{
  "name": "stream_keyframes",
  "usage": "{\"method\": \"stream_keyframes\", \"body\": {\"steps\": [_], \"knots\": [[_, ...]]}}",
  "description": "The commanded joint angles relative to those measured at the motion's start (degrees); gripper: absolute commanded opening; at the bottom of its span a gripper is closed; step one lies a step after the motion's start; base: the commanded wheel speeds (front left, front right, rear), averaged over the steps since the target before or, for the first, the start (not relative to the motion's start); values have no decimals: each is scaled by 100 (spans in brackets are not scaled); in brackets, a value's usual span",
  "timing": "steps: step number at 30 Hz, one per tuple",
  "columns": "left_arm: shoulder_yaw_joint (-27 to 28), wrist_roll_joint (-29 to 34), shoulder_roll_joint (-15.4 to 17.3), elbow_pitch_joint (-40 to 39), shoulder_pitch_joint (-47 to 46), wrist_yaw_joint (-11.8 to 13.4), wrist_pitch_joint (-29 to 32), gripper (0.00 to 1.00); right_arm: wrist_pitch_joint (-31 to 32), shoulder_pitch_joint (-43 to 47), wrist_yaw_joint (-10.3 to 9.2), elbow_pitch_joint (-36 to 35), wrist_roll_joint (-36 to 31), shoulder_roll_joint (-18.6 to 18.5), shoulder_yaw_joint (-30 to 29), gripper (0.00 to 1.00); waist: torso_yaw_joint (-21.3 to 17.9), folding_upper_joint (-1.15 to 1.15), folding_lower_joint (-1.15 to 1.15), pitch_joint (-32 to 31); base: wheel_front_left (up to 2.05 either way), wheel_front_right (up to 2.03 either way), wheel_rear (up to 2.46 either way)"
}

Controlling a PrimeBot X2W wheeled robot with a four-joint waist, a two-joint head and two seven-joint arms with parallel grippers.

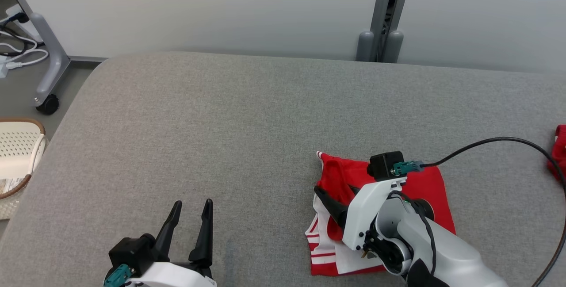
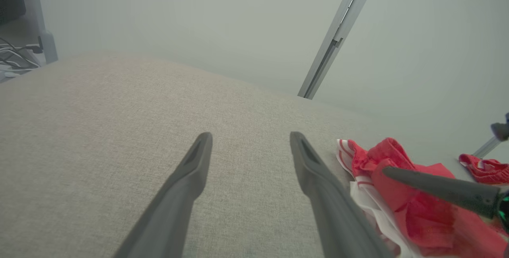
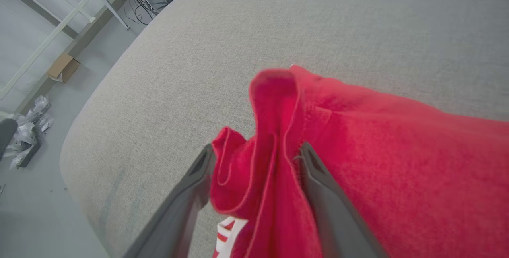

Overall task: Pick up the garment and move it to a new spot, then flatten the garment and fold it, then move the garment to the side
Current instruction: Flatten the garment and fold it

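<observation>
Red garment [image 1: 429, 185] partly folded, on grey counter [image 1: 221, 123] beneath right claw [image 3: 256, 148]. Claw spread wide, raised fold loose between fingers, nothing gripped. Left claw [image 1: 192, 203] wide open, empty. Folding apparently still under way; sideways placement not yet begun.

The right arm [image 1: 442, 251] covers the garment's [image 1: 424, 185] middle and near right corner. In the right wrist view the garment runs off the right and bottom edges. A red cloth [image 1: 559, 152] by the table's [image 1: 221, 123] right edge is cut off; what it is cannot be told. A basket [image 1: 17, 145] is cut off at left.
</observation>
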Motion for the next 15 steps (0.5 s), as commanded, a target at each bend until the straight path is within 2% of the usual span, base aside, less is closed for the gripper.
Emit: {"method": "stream_keyframes", "body": {"steps": [1, 9, 15], "knots": [[32, -7, 23, 11, 33, 0, -22, 100, -38, 34, 2, -80, -14, -7, -8, 100, -46, 0, 0, -71, 0, 0, 0], [84, 41, 21, 15, 209, -22, -22, 100, -87, 137, 2, -695, 28, -199, -137, 100, -211, 0, 0, -340, 0, 0, 0], [145, 82, 22, -22, 263, -38, -22, 100, -359, 151, 2, -963, -153, -668, -588, 100, -331, 0, 0, -416, 0, 0, 0]]}}
